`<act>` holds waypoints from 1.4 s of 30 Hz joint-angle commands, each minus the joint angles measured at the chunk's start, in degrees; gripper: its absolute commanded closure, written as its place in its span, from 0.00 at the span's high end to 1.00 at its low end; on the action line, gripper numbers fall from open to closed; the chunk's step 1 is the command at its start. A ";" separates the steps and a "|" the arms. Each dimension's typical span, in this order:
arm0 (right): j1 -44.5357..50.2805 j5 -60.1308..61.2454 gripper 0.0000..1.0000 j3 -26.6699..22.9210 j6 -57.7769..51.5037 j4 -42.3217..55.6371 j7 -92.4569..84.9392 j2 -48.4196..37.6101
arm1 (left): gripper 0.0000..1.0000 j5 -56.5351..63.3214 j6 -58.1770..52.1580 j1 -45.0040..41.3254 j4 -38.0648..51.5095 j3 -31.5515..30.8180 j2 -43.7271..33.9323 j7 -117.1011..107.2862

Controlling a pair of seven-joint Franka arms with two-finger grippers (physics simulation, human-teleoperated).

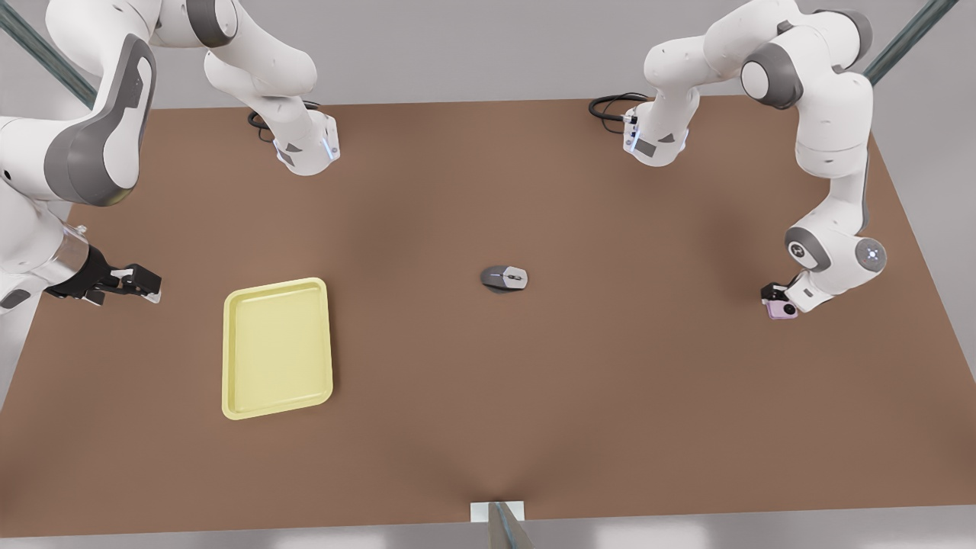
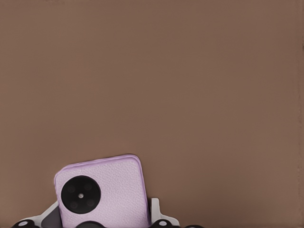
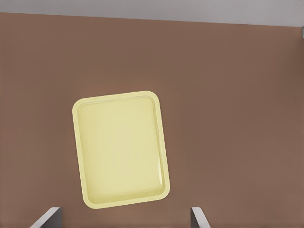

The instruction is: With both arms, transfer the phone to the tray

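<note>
The pale pink-lilac phone (image 1: 782, 309) with its dark round lens lies at the front view's right side of the brown table. My left gripper (image 1: 776, 299) is down on it. In the left wrist view the phone (image 2: 111, 190) sits between the two fingers (image 2: 156, 211), which press against its long edges. The pale yellow tray (image 1: 277, 347) lies flat toward the front view's left. My right gripper (image 1: 141, 286) hovers open, left of the tray and apart from it. In the right wrist view the tray (image 3: 121, 149) lies beyond the spread fingertips (image 3: 197, 216).
A grey oval computer mouse (image 1: 504, 278) rests near the table's middle, between phone and tray. Both arm bases (image 1: 309, 149) (image 1: 654, 141) stand at the far edge with black cables. A small white block (image 1: 497, 511) sits at the near edge.
</note>
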 commanded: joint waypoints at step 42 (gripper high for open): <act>0.11 0.49 1.00 0.26 -3.79 0.20 0.05 -0.16 | 0.82 -2.23 -25.75 -63.28 72.44 -6.36 35.46 -97.86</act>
